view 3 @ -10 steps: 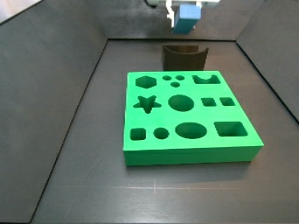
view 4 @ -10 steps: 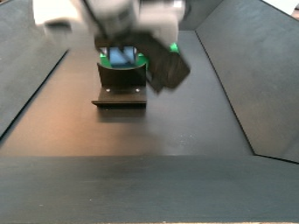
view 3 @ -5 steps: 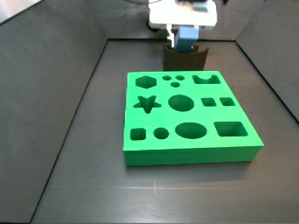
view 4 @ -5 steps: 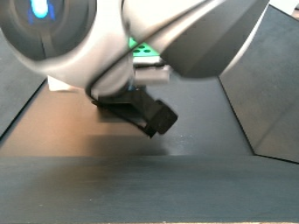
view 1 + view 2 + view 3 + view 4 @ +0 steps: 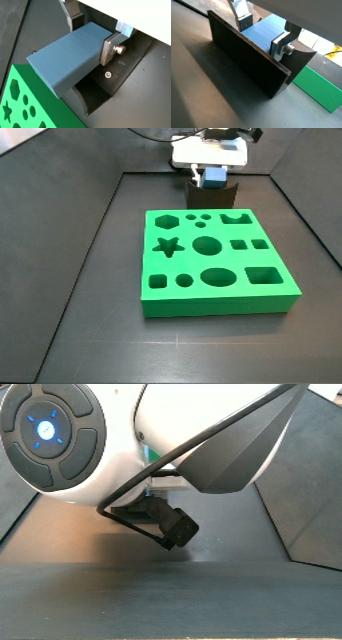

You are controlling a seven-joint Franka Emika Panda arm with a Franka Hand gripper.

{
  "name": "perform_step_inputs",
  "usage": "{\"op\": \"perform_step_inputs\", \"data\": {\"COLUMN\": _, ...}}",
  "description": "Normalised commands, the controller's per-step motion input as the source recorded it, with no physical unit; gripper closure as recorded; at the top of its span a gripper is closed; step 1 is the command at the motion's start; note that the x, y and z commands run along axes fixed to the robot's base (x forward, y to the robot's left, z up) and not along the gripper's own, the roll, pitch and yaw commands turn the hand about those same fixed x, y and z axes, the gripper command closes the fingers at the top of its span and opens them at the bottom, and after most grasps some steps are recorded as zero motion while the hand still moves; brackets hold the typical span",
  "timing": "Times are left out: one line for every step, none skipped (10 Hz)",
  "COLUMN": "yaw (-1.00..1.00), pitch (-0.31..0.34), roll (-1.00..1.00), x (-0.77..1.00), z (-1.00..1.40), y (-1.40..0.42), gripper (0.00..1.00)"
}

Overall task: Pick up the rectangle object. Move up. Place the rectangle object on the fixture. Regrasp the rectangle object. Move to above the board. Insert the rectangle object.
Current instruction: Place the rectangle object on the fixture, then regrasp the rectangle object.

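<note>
My gripper (image 5: 93,30) is shut on the rectangle object (image 5: 67,57), a plain blue-grey block held between the silver fingers (image 5: 110,47). It also shows in a wrist view (image 5: 261,37), lying right behind the dark upright wall of the fixture (image 5: 248,57). In a side view the gripper (image 5: 211,175) is down at the fixture (image 5: 210,196), behind the far edge of the green board (image 5: 214,263), with a sliver of the block (image 5: 214,173) showing. In a side view the arm's white body (image 5: 134,444) fills the frame and hides block, fixture and board.
The fixture's dark base plate (image 5: 117,85) lies under the block. The green board's corner shows in both wrist views (image 5: 30,107) (image 5: 321,90). Grey walls (image 5: 80,198) enclose the dark floor (image 5: 94,328).
The gripper has come down with the block from above the fixture to the fixture's level. The arm now fills a side view.
</note>
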Motion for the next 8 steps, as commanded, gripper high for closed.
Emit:
{"op": "perform_step_inputs", "data": {"yaw": 0.0, "pitch": 0.0, "roll": 0.0, "x": 0.0, "z": 0.0, "y": 0.0, "gripper": 0.0}}
{"op": "perform_step_inputs", "data": {"yaw": 0.04, "pitch": 0.006, "roll": 0.01, "x": 0.0, "z": 1.0, "y": 0.0, "gripper": 0.0}}
{"op": "perform_step_inputs", "data": {"yaw": 0.04, "pitch": 0.008, "roll": 0.02, "x": 0.0, "z": 1.0, "y": 0.0, "gripper": 0.0}}
{"op": "perform_step_inputs", "data": {"yaw": 0.04, "pitch": 0.018, "roll": 0.04, "x": -0.02, "z": 1.0, "y": 0.0, "gripper": 0.0}}
{"op": "perform_step_inputs", "data": {"yaw": 0.03, "pitch": 0.029, "roll": 0.06, "x": -0.03, "z": 1.0, "y": -0.01, "gripper": 0.0}}
{"op": "perform_step_inputs", "data": {"yaw": 0.03, "pitch": 0.041, "roll": 0.06, "x": -0.04, "z": 1.0, "y": -0.01, "gripper": 0.0}}
{"op": "perform_step_inputs", "data": {"yaw": 0.02, "pitch": 0.071, "roll": 0.05, "x": -0.03, "z": 0.89, "y": 0.0, "gripper": 0.0}}
{"op": "perform_step_inputs", "data": {"yaw": 0.01, "pitch": 0.091, "roll": 0.05, "x": -0.03, "z": 0.72, "y": 0.0, "gripper": 0.0}}
